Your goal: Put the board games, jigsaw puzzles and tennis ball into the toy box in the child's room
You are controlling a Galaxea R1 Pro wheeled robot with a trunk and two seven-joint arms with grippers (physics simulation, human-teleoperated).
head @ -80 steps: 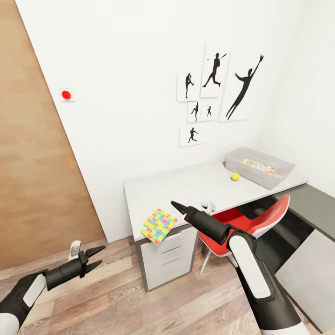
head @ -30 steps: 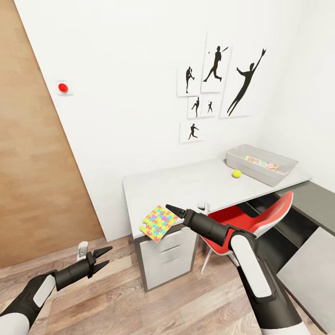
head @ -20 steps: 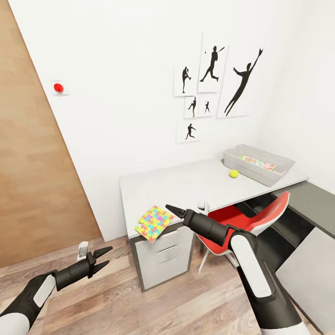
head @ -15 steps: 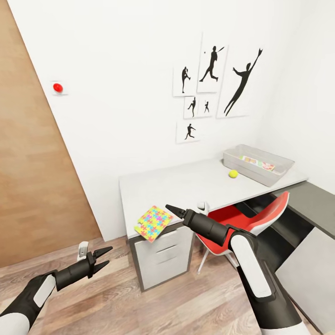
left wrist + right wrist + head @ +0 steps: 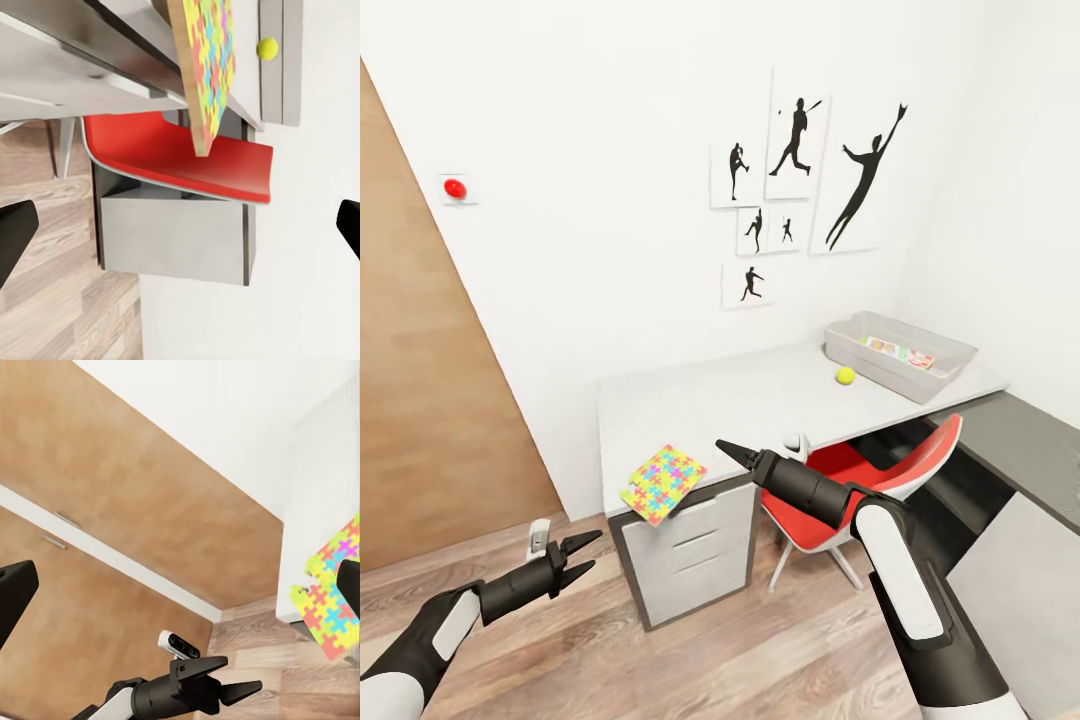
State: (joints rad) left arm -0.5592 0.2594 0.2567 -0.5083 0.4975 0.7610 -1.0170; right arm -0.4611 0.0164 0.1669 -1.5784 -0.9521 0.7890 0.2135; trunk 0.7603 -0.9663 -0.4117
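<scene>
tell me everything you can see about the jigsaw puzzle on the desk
The jigsaw puzzle is a thin flat square covered in yellow, pink, blue and green interlocking pieces, with a tan, cardboard-like edge. It lies flat at the table's near corner, turned diagonally, one corner overhanging the edge above the drawers. Neither gripper touches it.

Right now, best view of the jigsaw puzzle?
Head view: the jigsaw puzzle lies face-up, overhanging the table corner. Left wrist sees it nearly edge-on; right wrist catches part at the frame edge.

Left gripper (image 5: pixel 582 558) low, right gripper (image 5: pixel 728 453) extended; both fingers spread.
</scene>
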